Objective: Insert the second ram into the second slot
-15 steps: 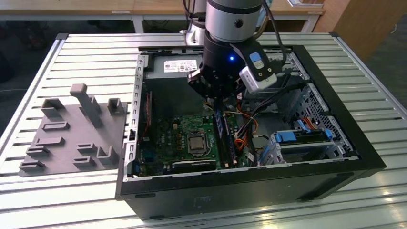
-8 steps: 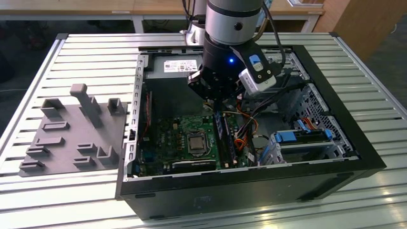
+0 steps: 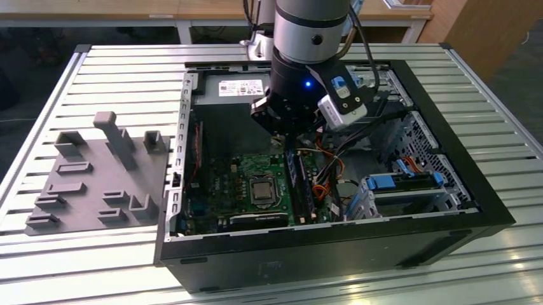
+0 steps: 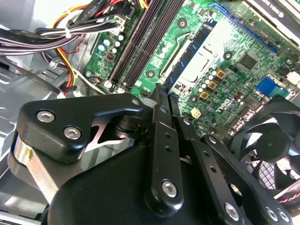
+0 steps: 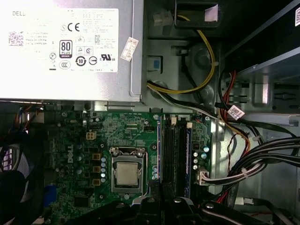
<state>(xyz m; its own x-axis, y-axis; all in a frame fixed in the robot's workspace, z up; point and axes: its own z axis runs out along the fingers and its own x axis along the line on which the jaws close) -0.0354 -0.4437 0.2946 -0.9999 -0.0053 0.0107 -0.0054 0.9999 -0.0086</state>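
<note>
Second ram (image 5: 159, 150) taken as thin blue strip upright above slot bank (image 5: 174, 150), in line with gripper (image 4: 161, 101). Fingers pinched together, ram held between them. Insertion judged not yet begun, seating still to come. Any press calls for straight vertical push. CPU socket (image 5: 127, 172) beside, power supply (image 5: 70, 51) beyond.

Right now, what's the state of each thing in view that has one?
computer case, lying on its side, side panel off, open upward
processor socket, chip seated, no cooler on it
memory slots, at least one filled
claw, inside the case, over the motherboard, close to the memory slots
</note>
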